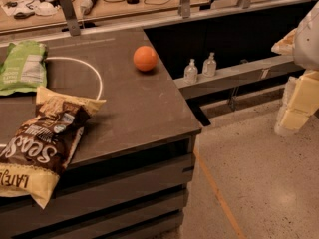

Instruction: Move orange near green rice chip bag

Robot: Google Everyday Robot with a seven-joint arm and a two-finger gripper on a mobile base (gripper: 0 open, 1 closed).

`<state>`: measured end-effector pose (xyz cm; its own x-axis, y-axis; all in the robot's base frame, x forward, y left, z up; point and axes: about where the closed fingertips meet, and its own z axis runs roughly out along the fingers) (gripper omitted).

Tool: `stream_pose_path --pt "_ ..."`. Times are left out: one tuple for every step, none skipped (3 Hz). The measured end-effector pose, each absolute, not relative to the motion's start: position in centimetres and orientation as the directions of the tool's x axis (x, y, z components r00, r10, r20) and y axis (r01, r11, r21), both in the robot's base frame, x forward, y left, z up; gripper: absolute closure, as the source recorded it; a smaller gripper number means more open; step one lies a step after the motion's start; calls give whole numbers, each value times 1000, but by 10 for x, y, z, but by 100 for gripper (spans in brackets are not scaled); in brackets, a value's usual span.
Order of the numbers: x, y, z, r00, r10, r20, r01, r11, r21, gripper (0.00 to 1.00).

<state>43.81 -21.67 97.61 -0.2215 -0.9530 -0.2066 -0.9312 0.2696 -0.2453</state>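
Note:
The orange (145,58) is a small round bright fruit resting on the dark table (139,108), near its far right corner. The green rice chip bag (23,66) lies flat at the table's far left, light green with a white panel. The two are well apart, with a white curved line on the tabletop between them. My gripper (298,106) is at the far right edge of the view, off the table and over the floor, well right of the orange and holding nothing that I can see.
A large brown-and-yellow chip bag (42,143) lies at the table's front left, overhanging the edge. Two small clear bottles (199,67) stand on a ledge right of the table. A cluttered bench (99,1) runs along the back.

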Motion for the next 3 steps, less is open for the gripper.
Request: stream_pose_path --pt "438 -217 976 -221 -953 -207 -931 270 -246 0" --pt "464 -199 977 -188 -945 -269 -932 258 -254 0" --pt "507 -171 981 -126 -932 -340 -933 228 -278 0"
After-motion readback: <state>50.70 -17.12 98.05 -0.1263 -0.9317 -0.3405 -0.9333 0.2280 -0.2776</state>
